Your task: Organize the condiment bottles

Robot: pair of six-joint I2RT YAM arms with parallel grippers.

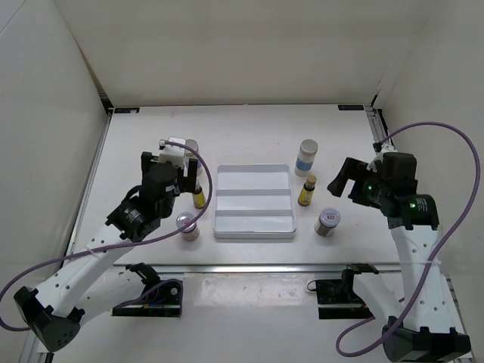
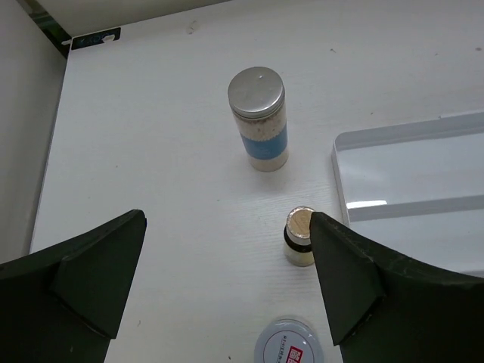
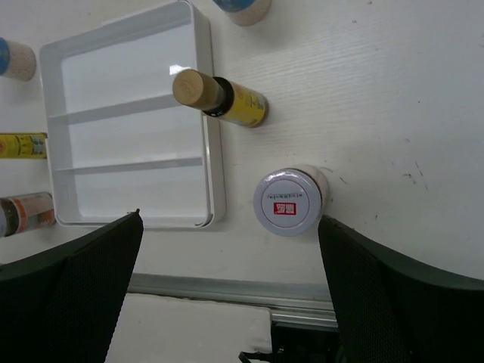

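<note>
I see the white tray [image 1: 253,180] in the middle. My left gripper [image 2: 227,219] hangs left of the tray, jaws wide apart, holding nothing. My right gripper [image 3: 229,219] hangs right of the tray in the same way. All six bottles stand upright outside the tray. On its left side are the left white bottle [image 2: 258,119], left jar [image 2: 283,344] and left yellow bottle [image 2: 299,237]. On its right side are the right white bottle [image 1: 307,157], right jar [image 3: 287,201] and right yellow bottle [image 3: 221,98].
</note>
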